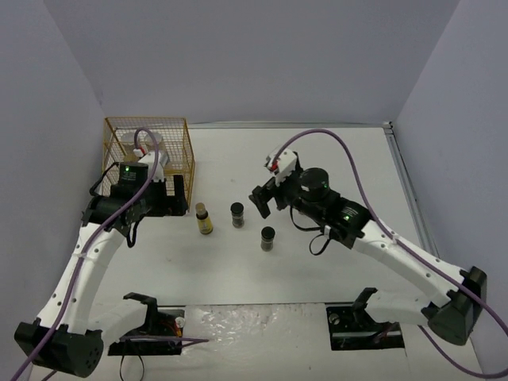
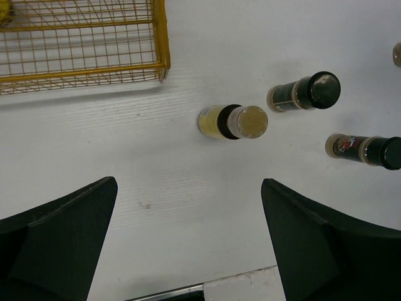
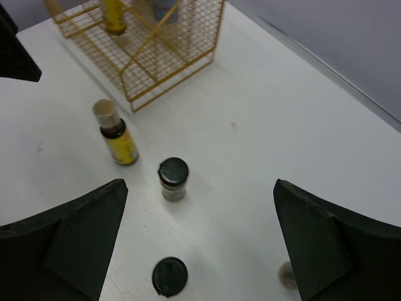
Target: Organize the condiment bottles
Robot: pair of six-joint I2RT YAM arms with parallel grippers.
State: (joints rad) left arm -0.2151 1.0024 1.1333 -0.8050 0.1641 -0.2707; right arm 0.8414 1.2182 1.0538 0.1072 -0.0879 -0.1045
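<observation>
Overhead, a slim yellow bottle [image 1: 205,220], a dark jar [image 1: 237,214] and a second dark jar [image 1: 267,238] stand upright on the table [image 1: 341,159] between the arms, near the wire basket [image 1: 149,151].

From the left wrist, the left gripper [image 2: 191,238] is spread wide and empty, with the yellow bottle ahead of it and untouched.

From the right wrist, the right gripper [image 3: 199,213] also gapes empty above the jars.

All three look light, rigid, smooth and easy to tip. My choice is a pinch across the body, just below the cap.
</observation>
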